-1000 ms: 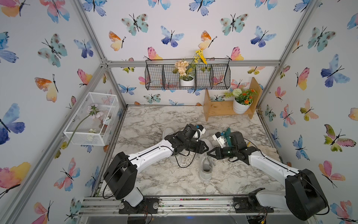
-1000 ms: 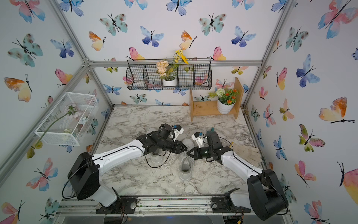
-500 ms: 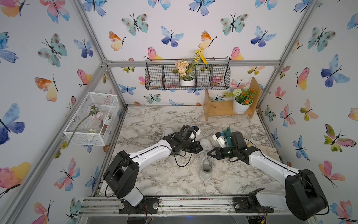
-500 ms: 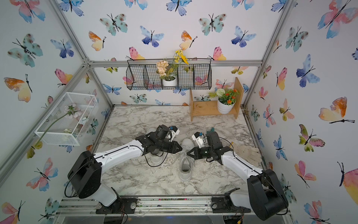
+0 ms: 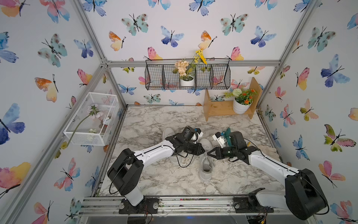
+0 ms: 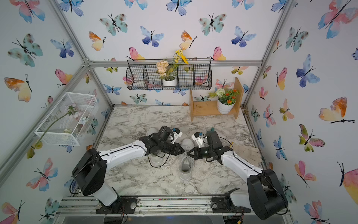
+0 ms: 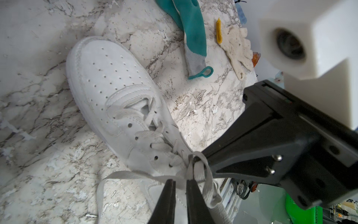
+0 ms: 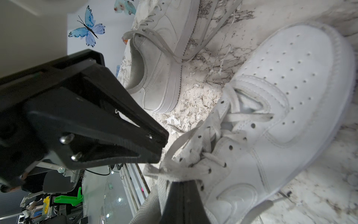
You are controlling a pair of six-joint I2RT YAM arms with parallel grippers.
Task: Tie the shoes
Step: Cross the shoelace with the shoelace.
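One white shoe (image 5: pixel 206 164) (image 6: pixel 186 168) lies in the middle of the table, toe toward the back. Its laces (image 7: pixel 124 174) are loose above the tongue. My left gripper (image 5: pixel 203 150) (image 7: pixel 181 182) meets the shoe from the left, its jaws nearly together on a lace strand. From the right comes my right gripper (image 5: pixel 208 153) (image 8: pixel 183 182), shut on another lace strand. The two tips almost touch over the eyelets. The other shoe (image 5: pixel 168 133) (image 8: pixel 160 67) lies under my left arm, mostly hidden in both top views.
A teal glove (image 7: pixel 193 29) and a cream glove (image 7: pixel 236 46) (image 5: pixel 269 151) lie to the right of the shoe. A wooden shelf (image 5: pixel 217 110) with a flower pot (image 5: pixel 241 106) stands at the back right. A white mesh box (image 5: pixel 91 120) hangs on the left wall.
The left gripper's jaws have narrowed onto the lace and its tip has shifted slightly over the shoe. The right arm has stayed put, still shut.
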